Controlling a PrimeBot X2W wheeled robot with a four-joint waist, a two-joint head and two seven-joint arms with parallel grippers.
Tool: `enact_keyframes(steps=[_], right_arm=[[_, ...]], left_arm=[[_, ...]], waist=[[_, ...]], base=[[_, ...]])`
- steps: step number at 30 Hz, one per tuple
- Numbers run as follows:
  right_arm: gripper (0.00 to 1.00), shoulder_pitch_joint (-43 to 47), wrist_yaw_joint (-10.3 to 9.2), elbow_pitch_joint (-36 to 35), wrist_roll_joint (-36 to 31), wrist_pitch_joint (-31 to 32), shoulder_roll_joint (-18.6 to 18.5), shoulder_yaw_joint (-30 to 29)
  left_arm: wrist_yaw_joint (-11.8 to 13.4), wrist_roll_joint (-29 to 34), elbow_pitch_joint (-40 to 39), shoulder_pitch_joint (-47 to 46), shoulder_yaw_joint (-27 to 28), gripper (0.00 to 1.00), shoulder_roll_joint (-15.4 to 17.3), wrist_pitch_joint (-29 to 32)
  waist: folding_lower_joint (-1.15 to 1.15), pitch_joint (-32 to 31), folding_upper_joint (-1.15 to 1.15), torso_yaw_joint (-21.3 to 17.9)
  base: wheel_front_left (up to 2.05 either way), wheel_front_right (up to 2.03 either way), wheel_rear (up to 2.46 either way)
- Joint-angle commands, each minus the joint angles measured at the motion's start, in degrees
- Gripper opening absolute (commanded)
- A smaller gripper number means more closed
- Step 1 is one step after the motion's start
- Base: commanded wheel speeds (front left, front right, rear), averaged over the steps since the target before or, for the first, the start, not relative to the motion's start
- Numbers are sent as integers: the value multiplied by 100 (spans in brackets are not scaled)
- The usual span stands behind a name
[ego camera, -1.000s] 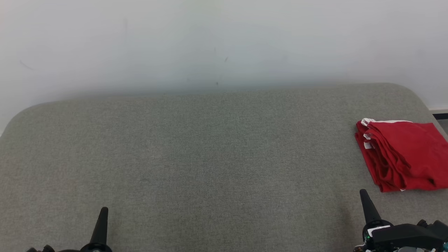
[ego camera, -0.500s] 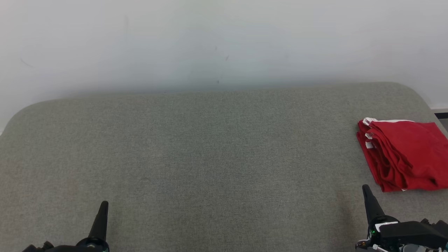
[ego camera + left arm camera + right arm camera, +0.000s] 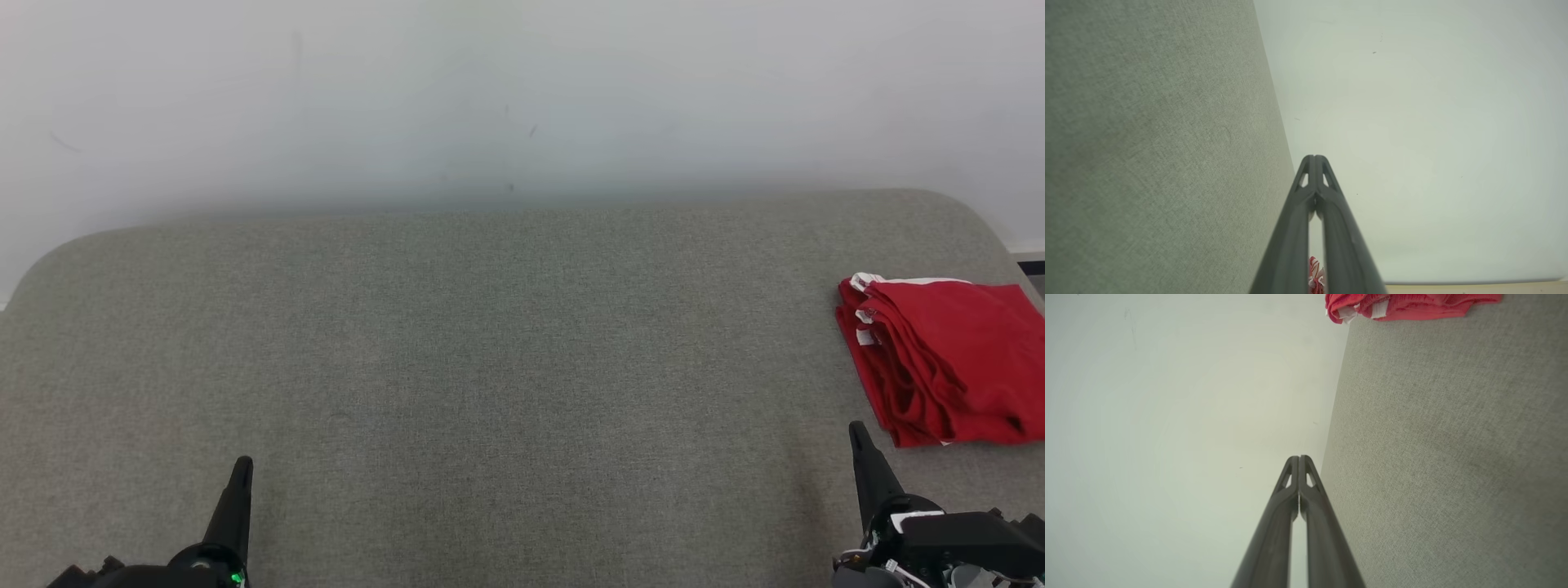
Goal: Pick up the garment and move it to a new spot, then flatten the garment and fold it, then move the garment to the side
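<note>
A red garment with white trim lies folded at the right edge of the grey fabric surface. Its edge also shows at the top of the right wrist view, garment, and as a red sliver between the fingers low in the left wrist view, garment. My right gripper is shut and empty at the lower right, just in front of the garment and apart from it. At the lower left my left gripper is shut, holding nothing, far from the garment. Both wrist views show tips pressed together: left gripper, right gripper.
A plain pale wall rises behind the surface. The surface's corners are rounded, and its right edge runs close by the garment. A dark strip of skirting shows at the far right.
Both grippers' tips stand a little higher in the head view than a second ago, and the whole scene has shifted slightly, so the camera has moved. The garment lies as before.
</note>
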Motion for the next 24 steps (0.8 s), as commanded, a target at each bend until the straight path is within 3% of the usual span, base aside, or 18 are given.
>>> enact_keyframes(steps=[1, 24], right_arm=[[0, -48, 4, -60, 109, 38, 15, -31], [0, -63, 4, -164, 707, 199, 55, -139]], left_arm=[[-23, -132, -33, -114, 22, 0, 34, 42], [-49, -761, -31, -202, 44, 0, 40, 210]], waist=[[0, 4, 0, 3], [0, 48, 0, 29]], base=[[0, 0, 0], [0, 0, 0]])
